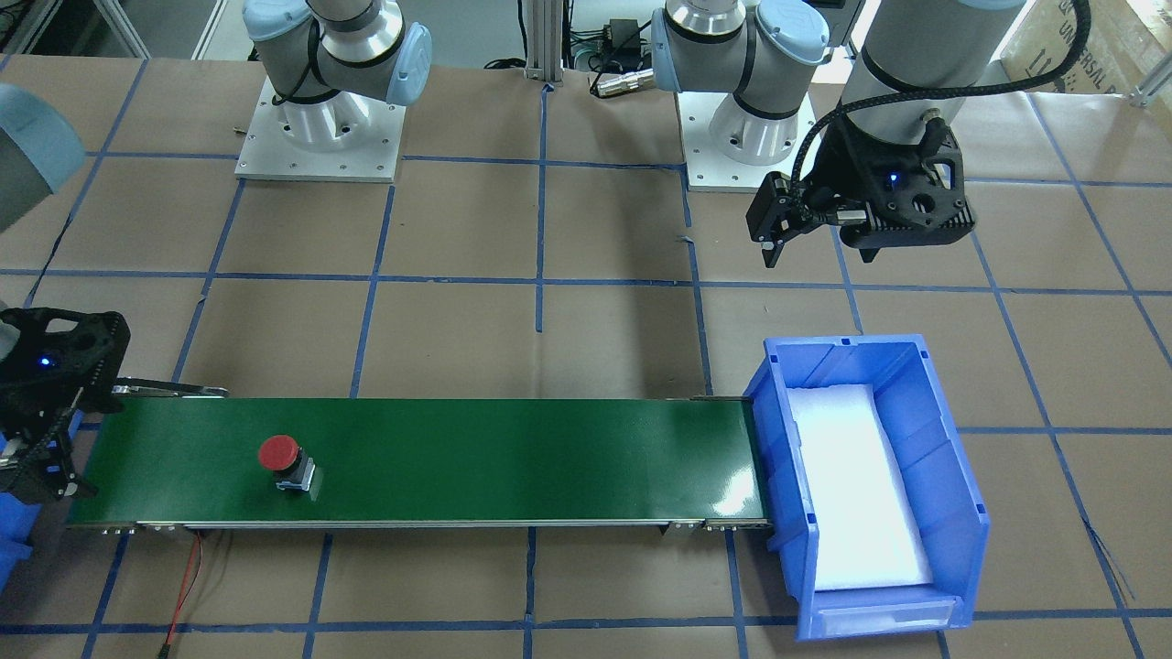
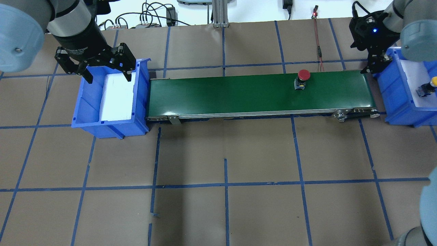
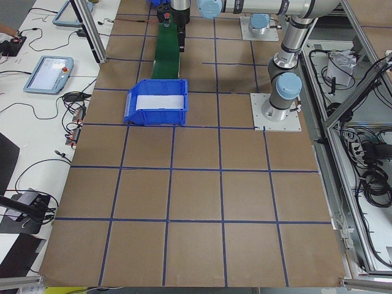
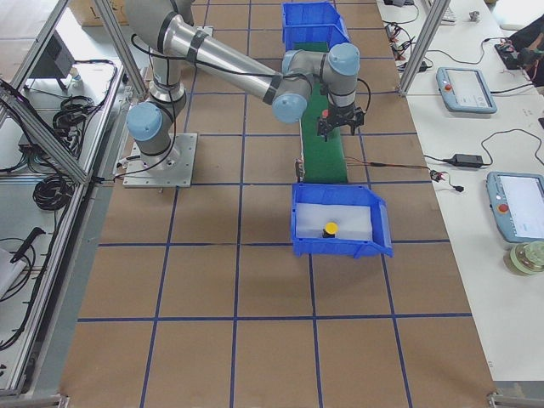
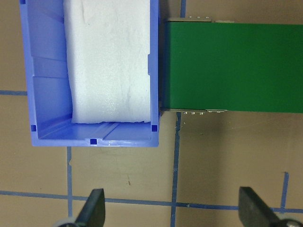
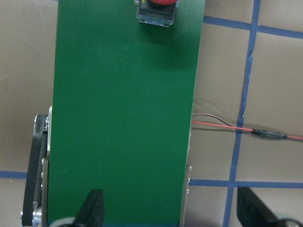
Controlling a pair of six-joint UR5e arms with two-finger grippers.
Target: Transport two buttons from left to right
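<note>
Overhead: red button [image 2: 302, 79] is sitting on green belt [image 2: 239, 95] near its right end; yellow button [image 2: 431, 85] is lying in right bin [image 2: 399, 106]. Left hand [image 2: 109, 79] is hovering near left bin [image 2: 85, 109]; right hand [image 2: 371, 68] is hanging over the belt's right end.
Left wrist: fingers are standing spread, nothing between them, desk [image 5: 227, 156] below.
Right wrist: fingers are standing spread and empty, with the red button showing at the top edge, on the belt.

Only the word "UNIVERSAL" can be read, printed on a cardboard box [image 1: 1122, 41].
</note>
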